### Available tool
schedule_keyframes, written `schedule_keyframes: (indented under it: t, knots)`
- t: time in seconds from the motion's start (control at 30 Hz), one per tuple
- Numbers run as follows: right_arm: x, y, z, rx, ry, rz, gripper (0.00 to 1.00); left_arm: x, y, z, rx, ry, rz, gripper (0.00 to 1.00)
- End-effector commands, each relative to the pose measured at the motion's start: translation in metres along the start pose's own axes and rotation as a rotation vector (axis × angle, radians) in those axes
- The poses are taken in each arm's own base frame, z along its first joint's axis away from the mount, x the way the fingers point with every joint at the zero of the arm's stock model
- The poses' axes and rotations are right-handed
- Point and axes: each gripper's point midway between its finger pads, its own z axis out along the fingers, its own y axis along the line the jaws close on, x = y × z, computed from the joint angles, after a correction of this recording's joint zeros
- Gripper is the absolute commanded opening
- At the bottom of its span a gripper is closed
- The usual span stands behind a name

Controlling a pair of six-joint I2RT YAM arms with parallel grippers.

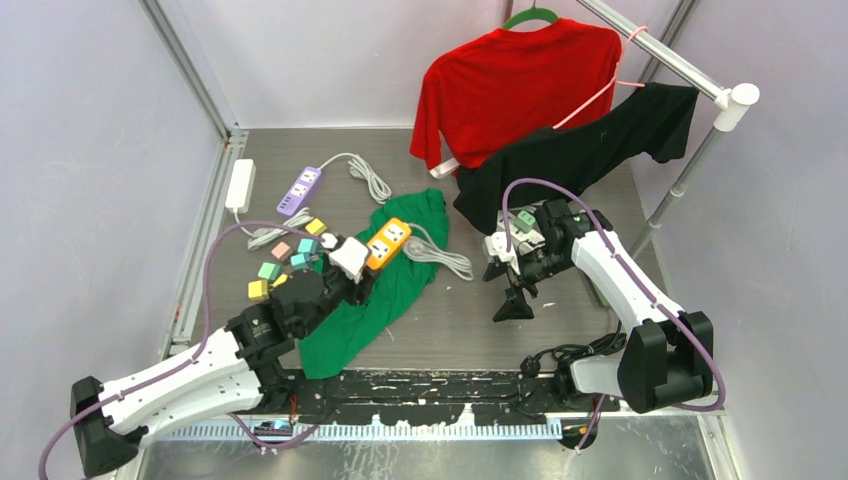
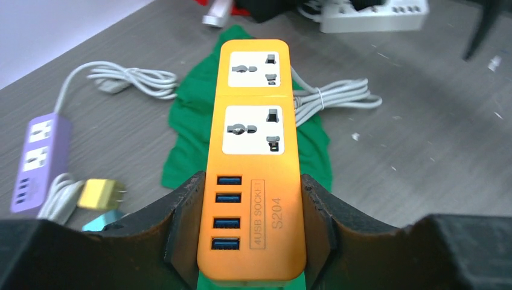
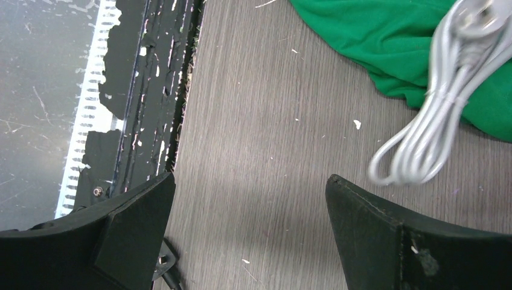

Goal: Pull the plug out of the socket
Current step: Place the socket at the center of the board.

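The orange power strip (image 2: 253, 163) is held up over a green cloth (image 2: 190, 139) on the table (image 3: 253, 121). The left gripper (image 2: 252, 202) clamps its USB end, one finger pressed flat to each long side. In the left wrist view both of the strip's sockets are bare, with no plug seated in either.

A bundled grey cable (image 2: 338, 96) hangs just beside the strip's far right edge, partly over the cloth. To the strip's left, a yellow plug (image 2: 101, 193) lies on the table, and farther left is a purple power strip (image 2: 36, 157) with a white cord. Beyond the orange strip's far end, to the right, is a white power strip (image 2: 374, 15).

Well to the right of the orange strip, the right gripper (image 3: 250, 199) hangs over bare table with its fingers spread wide, grasping nothing.
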Motion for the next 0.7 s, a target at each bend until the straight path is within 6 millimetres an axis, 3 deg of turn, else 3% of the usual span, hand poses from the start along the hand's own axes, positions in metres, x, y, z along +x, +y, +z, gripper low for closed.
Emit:
schedule_keyframes:
  t: [0.0, 0.1, 0.23, 0.37, 0.47, 0.57, 0.67]
  knots:
    - [-0.009, 0.001, -0.002, 0.004, -0.035, -0.02, 1.0, -0.073, 0.041, 0.001, -0.106, -0.167, -0.112, 0.0]
    - [-0.009, 0.001, -0.001, 0.003, -0.035, -0.018, 1.0, -0.092, 0.071, 0.009, -0.183, -0.185, -0.17, 0.0]
    - [-0.009, 0.002, -0.001, 0.001, -0.038, -0.015, 1.0, -0.121, 0.126, 0.019, -0.293, -0.27, -0.303, 0.0]
    - [-0.01, 0.002, -0.001, -0.002, -0.045, -0.012, 1.0, -0.136, 0.178, 0.034, -0.396, -0.304, -0.408, 0.0]
    - [-0.01, 0.003, -0.001, -0.003, -0.047, -0.012, 1.0, -0.147, 0.207, 0.044, -0.445, -0.329, -0.431, 0.0]
    - [-0.011, 0.004, -0.001, -0.003, -0.051, -0.018, 1.0, -0.127, 0.232, 0.063, -0.503, -0.282, -0.452, 0.0]
    - [-0.011, 0.005, -0.001, -0.004, -0.05, -0.02, 1.0, -0.088, 0.242, 0.084, -0.517, -0.205, -0.493, 0.0]
